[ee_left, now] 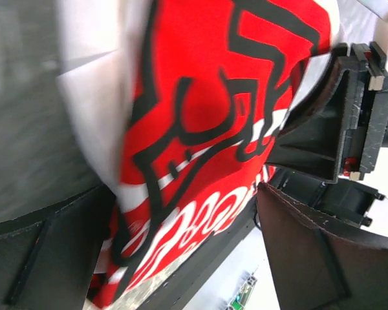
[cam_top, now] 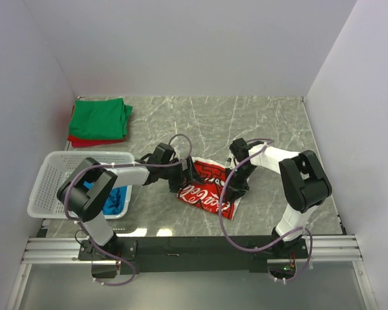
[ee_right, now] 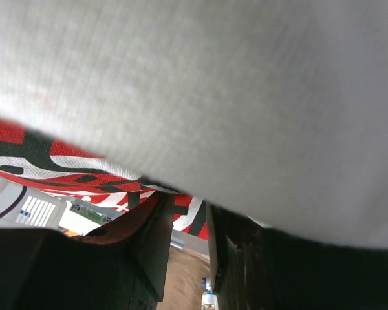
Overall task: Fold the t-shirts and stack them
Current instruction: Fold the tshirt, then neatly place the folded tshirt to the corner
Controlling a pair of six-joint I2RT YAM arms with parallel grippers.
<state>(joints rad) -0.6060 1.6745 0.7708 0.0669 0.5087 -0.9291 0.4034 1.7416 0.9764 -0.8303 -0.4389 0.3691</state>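
**Top view.** The printed t-shirt (cam_top: 210, 188) lies bunched at mid-frame on the marble desk (cam_top: 265, 123), slanting toward the lower right. The left hand (cam_top: 186, 174) is at its left edge and the right hand (cam_top: 237, 181) at its right edge. Bare desk runs from upper centre to the right wall. In the upper left corner a folded green t-shirt (cam_top: 100, 116) lies on a red t-shirt (cam_top: 84, 141), well apart from the printed one. At mid-left a white lattice basket (cam_top: 58, 174) holds the blue t-shirt (cam_top: 116, 201). The left arm's forearm (cam_top: 87, 187) crosses the basket's right rim.

**Left wrist view.** The printed t-shirt fills most of the frame. The left hand's fingers (ee_left: 45, 258) stand wide apart at lower left and lower right. Cloth runs down between them and is not clamped. The right hand shows close by at the right edge.

**Right wrist view.** White cloth lies across the lens and covers the upper frame, with a band of red print at left. The right hand's fingers (ee_right: 149, 258) sit close together with a narrow slot between them. Whether they pinch cloth cannot be told.
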